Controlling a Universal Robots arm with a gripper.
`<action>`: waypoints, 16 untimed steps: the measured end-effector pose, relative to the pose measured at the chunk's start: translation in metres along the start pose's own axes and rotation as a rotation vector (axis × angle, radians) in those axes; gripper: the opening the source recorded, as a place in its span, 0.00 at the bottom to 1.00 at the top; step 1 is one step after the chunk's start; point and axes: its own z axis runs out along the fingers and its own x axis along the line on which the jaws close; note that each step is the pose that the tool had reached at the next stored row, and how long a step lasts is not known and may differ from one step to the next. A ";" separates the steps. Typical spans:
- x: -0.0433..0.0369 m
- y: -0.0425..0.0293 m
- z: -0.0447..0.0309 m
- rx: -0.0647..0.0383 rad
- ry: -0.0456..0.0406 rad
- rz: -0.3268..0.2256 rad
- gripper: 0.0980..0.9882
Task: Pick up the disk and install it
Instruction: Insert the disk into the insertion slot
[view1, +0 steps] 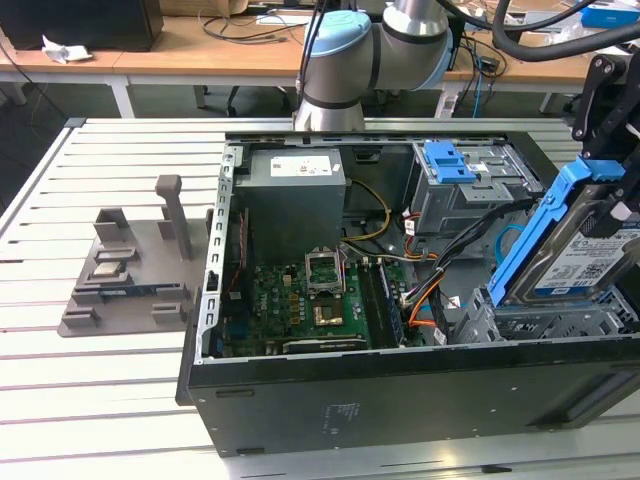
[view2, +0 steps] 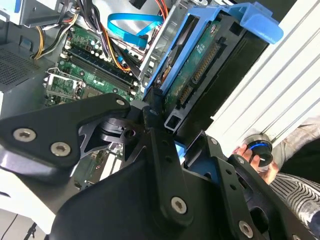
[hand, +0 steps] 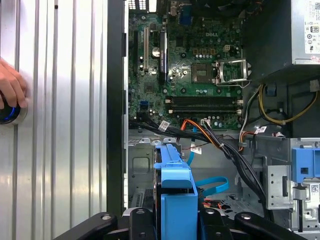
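The disk (view1: 592, 258), a silver hard drive with a white-and-blue label in a blue plastic carrier frame, hangs tilted at the exterior view's right. It is over the grey drive bay (view1: 545, 322) in the open computer case's near corner. My black gripper (view1: 618, 185) is shut on the disk's upper end. In the second wrist view the disk (view2: 197, 65) shows its green circuit board side, held in the gripper (view2: 172, 125). The first wrist view looks down the blue carrier (hand: 175, 182) from the gripper (hand: 175, 222) into the bay.
The open case (view1: 400, 390) holds a motherboard (view1: 300, 300), a power supply (view1: 295, 190), orange, black and blue cables (view1: 430, 295) and a grey drive cage with a blue handle (view1: 450, 165). A grey plastic stand (view1: 130, 265) sits on the slatted table. A person's hand (hand: 11, 90) rests on a knob.
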 end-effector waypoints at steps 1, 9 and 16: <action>0.0000 0.0000 0.0000 0.000 0.0000 0.000 0.30; -0.0021 -0.0001 0.0020 0.000 -0.0001 0.000 0.30; -0.0091 -0.0024 0.0114 0.000 0.0079 0.000 0.30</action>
